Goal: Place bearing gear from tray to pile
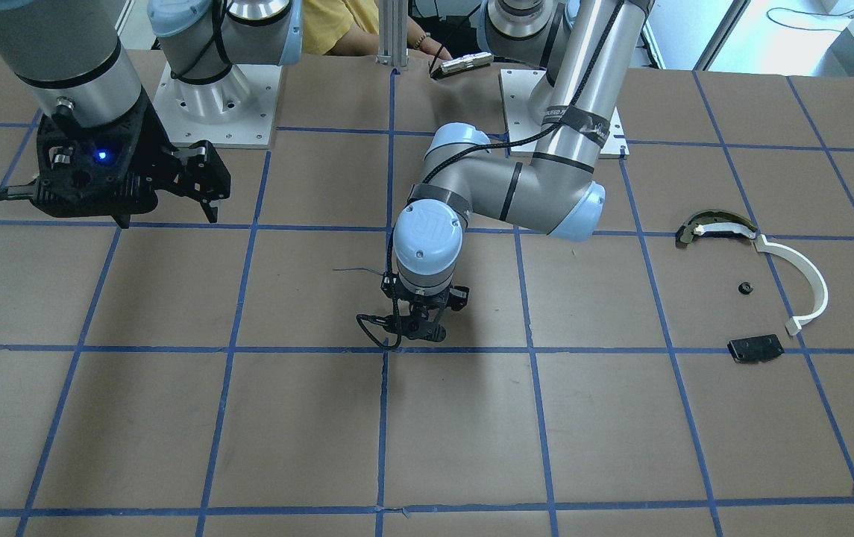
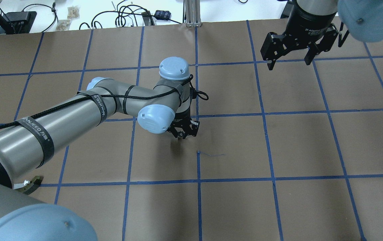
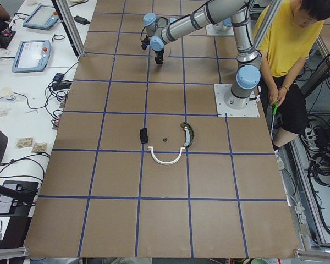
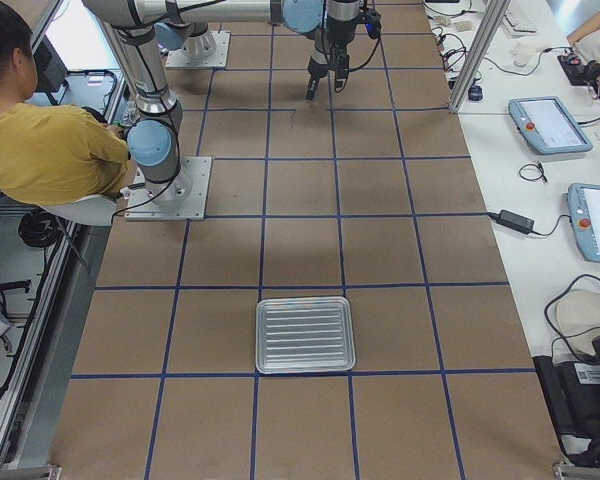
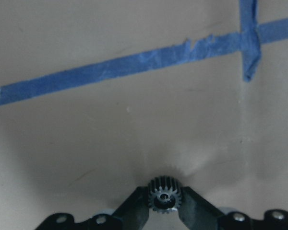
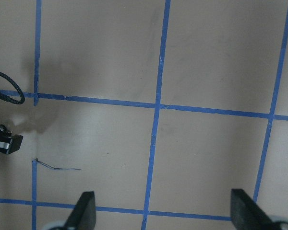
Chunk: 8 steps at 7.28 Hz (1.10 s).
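My left gripper is shut on a small dark toothed bearing gear and holds it just above the brown table, near a blue tape crossing at the table's middle. The pile lies far off on my left side: a white curved arc, a dark-and-cream curved piece, a flat black plate and a small black part. The silver ridged tray sits at the table's right end. My right gripper hangs open and empty above the table's right half.
A person in a yellow shirt sits behind the arm bases. Both arm base plates sit at the robot-side edge. Blue tape lines divide the brown table into squares. The left arm's forearm stretches low over the middle.
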Available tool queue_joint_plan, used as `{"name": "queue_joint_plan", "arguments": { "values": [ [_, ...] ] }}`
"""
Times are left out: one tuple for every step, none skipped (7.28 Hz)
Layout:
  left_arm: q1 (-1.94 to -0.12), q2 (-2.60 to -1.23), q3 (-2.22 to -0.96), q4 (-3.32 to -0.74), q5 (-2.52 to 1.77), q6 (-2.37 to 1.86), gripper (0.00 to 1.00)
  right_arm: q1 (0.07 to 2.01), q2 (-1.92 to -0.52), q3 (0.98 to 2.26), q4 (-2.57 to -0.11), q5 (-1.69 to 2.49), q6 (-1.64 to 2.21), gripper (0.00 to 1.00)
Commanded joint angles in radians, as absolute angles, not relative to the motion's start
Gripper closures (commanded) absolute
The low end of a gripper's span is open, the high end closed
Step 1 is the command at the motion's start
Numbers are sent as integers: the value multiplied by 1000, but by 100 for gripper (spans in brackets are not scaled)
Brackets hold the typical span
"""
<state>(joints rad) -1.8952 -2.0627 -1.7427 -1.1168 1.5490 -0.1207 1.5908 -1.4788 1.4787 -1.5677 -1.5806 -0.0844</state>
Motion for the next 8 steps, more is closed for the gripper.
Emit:
{"name": "queue_joint_plan", "arguments": {
  "values": [
    [-1789,-2034,-1685,-1220,1555,-104,100,1591,-1479,1479,-1568,-1580,-84,0],
    [-1704,-2020,-1633,-1314,1569,-101,100,1591,-1479,1479,-1568,-1582,-84,0],
    [-1586,-2005,-1596,-1360,1656,-63,100,1589,-1479,1479,-1568,-1580,-84,0],
    [-1484,-1988,-1591,-1362,1736,59,100,1589,-1479,1479,-1568,-1580,-86,0],
    [-1350,-1980,-1601,-1409,1749,159,100,1589,-1479,1480,-1568,-1582,-86,0],
    [-1231,-1968,-1615,-1422,1747,188,100,1589,-1479,1480,-1568,-1580,-86,0],
    [-1142,-1965,-1638,-1414,1746,278,100,1589,-1479,1480,-1568,-1580,-86,0],
    [-1030,-1971,-1664,-1410,1747,363,100,1589,-1479,1480,-1568,-1580,-86,0]
  ]
}}
